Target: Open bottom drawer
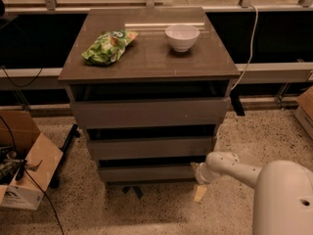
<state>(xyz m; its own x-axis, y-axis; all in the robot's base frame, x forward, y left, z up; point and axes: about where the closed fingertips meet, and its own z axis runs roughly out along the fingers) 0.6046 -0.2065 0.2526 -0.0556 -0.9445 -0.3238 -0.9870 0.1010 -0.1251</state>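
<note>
Camera view, bottom drawer (146,173) horiz., hand (199,189) at rt corner

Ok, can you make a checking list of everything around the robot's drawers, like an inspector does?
Surface: cabinet top, brown and glossy.
Job's things: bottom drawer, lowest of three alike, with a dark gap above its front.
Clutter: green snack bag and white bowl, apart, on the cabinet top.
Grippers: gripper, low, at the bottom drawer's right end.
Cables: white cable hanging behind the cabinet on the right; black cable at left.
Surroundings: speckled floor; open cardboard box at left.
</note>
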